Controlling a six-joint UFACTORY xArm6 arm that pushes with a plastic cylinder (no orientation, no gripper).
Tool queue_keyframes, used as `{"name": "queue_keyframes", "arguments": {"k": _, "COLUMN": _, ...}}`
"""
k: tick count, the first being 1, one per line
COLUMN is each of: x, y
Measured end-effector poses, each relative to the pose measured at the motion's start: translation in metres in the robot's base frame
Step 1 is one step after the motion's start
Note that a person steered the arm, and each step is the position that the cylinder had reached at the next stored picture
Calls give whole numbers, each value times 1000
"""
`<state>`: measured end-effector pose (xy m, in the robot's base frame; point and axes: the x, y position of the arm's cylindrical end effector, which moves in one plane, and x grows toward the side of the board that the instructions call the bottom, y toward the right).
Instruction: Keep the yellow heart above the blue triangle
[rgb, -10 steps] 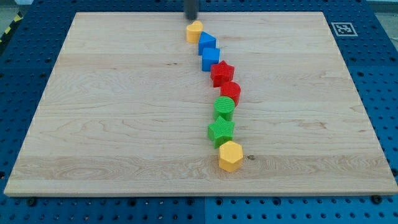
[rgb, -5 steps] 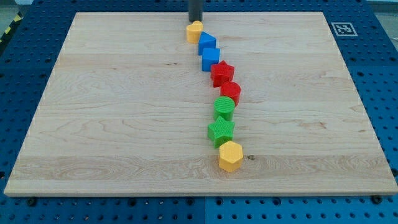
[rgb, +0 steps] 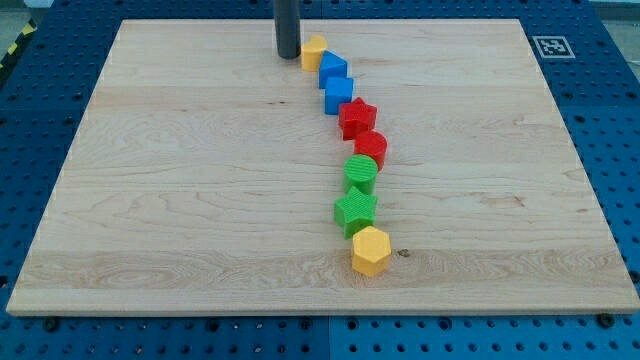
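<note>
The yellow heart (rgb: 314, 51) sits near the view's top, at the upper end of a curved line of blocks. The blue triangle (rgb: 333, 69) lies just below and right of it, touching it. My tip (rgb: 288, 55) is on the board just left of the yellow heart, very close to it or touching it.
Below the triangle the line goes on: a blue cube (rgb: 338, 94), a red star (rgb: 356, 118), a red cylinder (rgb: 371, 149), a green cylinder (rgb: 361, 173), a green star (rgb: 355, 211) and a yellow hexagon (rgb: 370, 250). A tag (rgb: 550, 46) marks the board's top right corner.
My tip has moved from above the yellow heart to its left side and a little toward the view's bottom. No block has visibly moved.
</note>
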<state>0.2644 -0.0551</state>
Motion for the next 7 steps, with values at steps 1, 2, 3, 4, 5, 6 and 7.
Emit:
{"name": "queue_keyframes", "arguments": {"k": 1, "x": 0, "y": -17}}
{"name": "queue_keyframes", "arguments": {"k": 2, "x": 3, "y": -18}}
{"name": "queue_keyframes", "arguments": {"k": 3, "x": 9, "y": -18}}
{"name": "queue_keyframes", "arguments": {"k": 4, "x": 9, "y": -17}}
{"name": "queue_keyframes", "arguments": {"k": 5, "x": 9, "y": -3}}
{"name": "queue_keyframes", "arguments": {"k": 6, "x": 9, "y": 18}}
{"name": "queue_keyframes", "arguments": {"k": 7, "x": 9, "y": 37}}
